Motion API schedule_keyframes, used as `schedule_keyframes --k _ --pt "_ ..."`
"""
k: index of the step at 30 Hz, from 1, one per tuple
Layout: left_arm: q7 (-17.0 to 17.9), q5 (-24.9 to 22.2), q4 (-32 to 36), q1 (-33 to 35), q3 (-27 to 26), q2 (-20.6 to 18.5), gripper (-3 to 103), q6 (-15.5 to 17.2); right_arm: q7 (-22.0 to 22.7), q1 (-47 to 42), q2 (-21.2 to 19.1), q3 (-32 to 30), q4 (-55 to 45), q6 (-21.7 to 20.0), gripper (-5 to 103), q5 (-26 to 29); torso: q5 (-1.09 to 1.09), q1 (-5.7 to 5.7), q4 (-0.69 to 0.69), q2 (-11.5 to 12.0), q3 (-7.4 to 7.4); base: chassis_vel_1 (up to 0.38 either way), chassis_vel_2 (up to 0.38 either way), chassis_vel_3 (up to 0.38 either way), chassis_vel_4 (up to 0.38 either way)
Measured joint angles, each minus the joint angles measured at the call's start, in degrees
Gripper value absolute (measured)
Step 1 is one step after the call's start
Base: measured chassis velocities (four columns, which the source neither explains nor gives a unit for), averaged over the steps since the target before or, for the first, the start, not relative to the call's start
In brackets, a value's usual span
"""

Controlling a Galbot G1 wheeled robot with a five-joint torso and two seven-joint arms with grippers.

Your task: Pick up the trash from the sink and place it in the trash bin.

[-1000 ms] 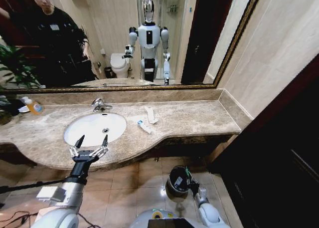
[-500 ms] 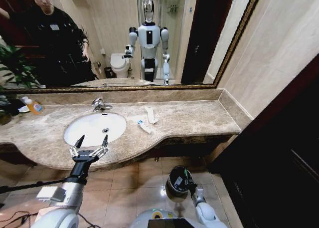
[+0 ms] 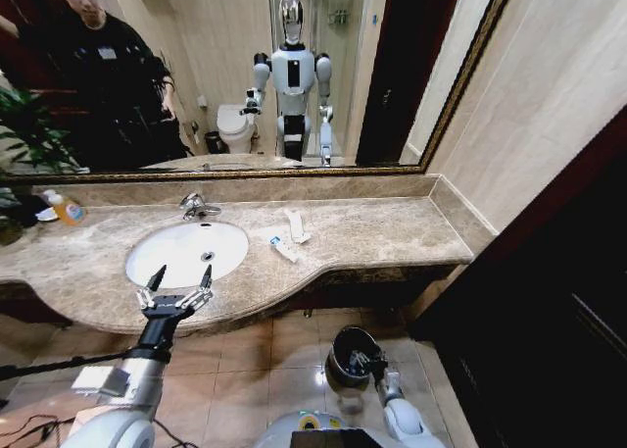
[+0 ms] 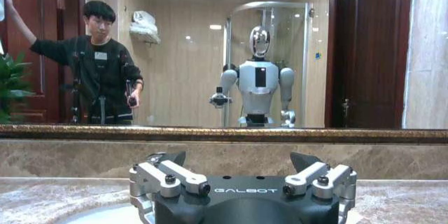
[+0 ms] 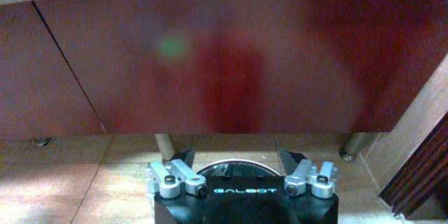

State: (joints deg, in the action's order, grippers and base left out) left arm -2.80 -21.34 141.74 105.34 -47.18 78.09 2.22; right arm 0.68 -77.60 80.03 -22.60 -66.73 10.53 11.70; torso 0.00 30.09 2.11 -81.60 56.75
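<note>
Hovering over the near rim of the sink (image 3: 186, 252), the left gripper (image 3: 176, 283) spread wide with nothing between its fingers, poised above the surface (image 3: 392, 234) as if waiting its turn. Seen from the left wrist, both fingers splayed apart against the mirror (image 4: 210, 51) and the marble backsplash.

Reaching low on the right, the right gripper (image 3: 364, 362) just over the mouth of the trash bin (image 3: 343, 345) on the tiled floor (image 3: 284, 360), under the overhang of the surface. From the right wrist, jaws parted either side of the bin's shiny rim and nothing visible between them; probably placed there so anything let go falls straight in. Cannot tell whether a scrap already lies inside the dark bin.

Lying on the surface just right of the sink, still uncollected: the trash (image 3: 286, 238), a flat white packet beside a small white tube with blue print, within the left arm's likely reach. Nothing to be made out in the white basin itself. Far left, a bottle of orange liquid (image 3: 67, 210) by the wall, no part of the job.
</note>
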Motion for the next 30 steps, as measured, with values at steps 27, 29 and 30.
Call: schedule_keyframes --k 27,29,30 --pt "0.0 0.0 -0.01 0.0 0.0 0.0 100 0.0 2.26 -6.76 -1.29 -0.47 -17.46 -0.13 100 0.74 0.0 0.0 0.0 0.0 0.0 0.0 0.0 0.0 0.0" --pt "0.0 0.0 0.0 0.0 0.0 0.0 100 0.0 2.32 -8.76 -1.14 -0.42 -23.33 0.11 100 0.64 0.0 0.0 0.0 0.0 0.0 0.0 0.0 0.0 0.0" --pt "0.0 0.0 0.0 0.0 0.0 0.0 100 0.0 2.32 -8.76 -1.14 -0.42 -23.33 0.11 100 0.64 0.0 0.0 0.0 0.0 0.0 0.0 0.0 0.0 0.0"
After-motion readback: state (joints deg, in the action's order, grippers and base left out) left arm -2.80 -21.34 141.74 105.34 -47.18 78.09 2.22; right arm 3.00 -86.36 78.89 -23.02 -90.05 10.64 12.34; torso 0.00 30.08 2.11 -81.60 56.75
